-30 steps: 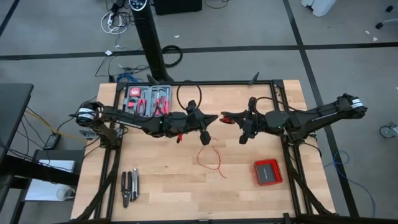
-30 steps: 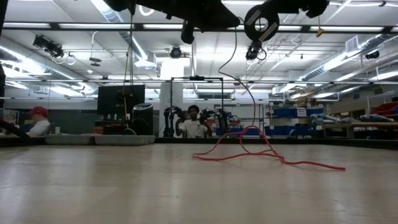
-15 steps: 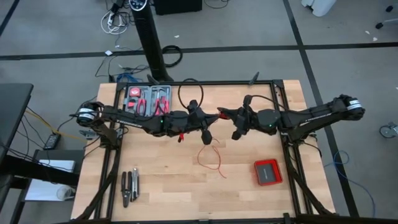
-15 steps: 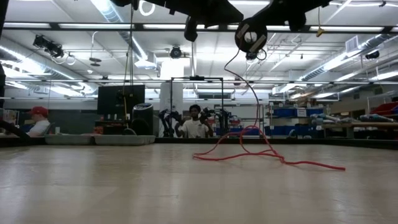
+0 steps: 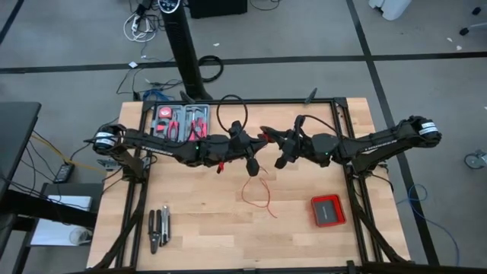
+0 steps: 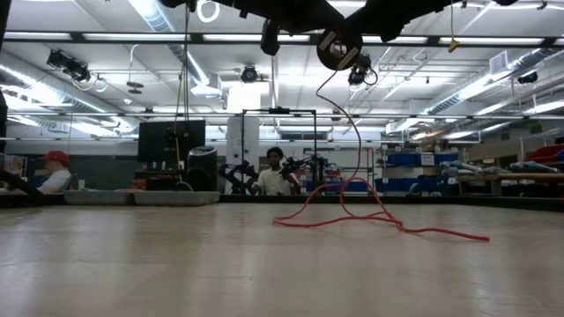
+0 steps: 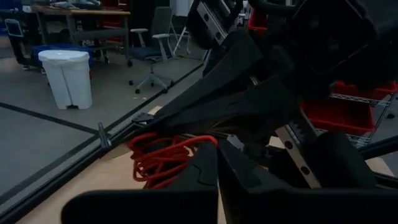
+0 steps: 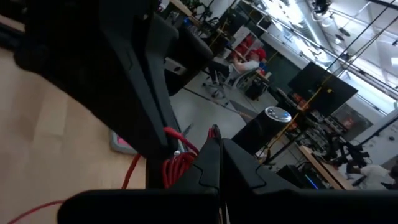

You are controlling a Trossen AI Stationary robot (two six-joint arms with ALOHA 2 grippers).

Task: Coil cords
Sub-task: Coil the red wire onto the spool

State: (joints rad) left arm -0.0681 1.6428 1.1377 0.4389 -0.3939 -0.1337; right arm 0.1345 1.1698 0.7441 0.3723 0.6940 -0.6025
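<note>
Red wire (image 5: pixel 259 195) loose on table, both grippers (image 5: pixel 262 138) shut above

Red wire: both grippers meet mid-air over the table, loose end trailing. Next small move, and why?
Probably the left gripper opening to let go of the wire, with the coil still held at the right gripper. Both jaws are shut, a red coil sits between them, yet loose red wire lies looped on the table.
</note>
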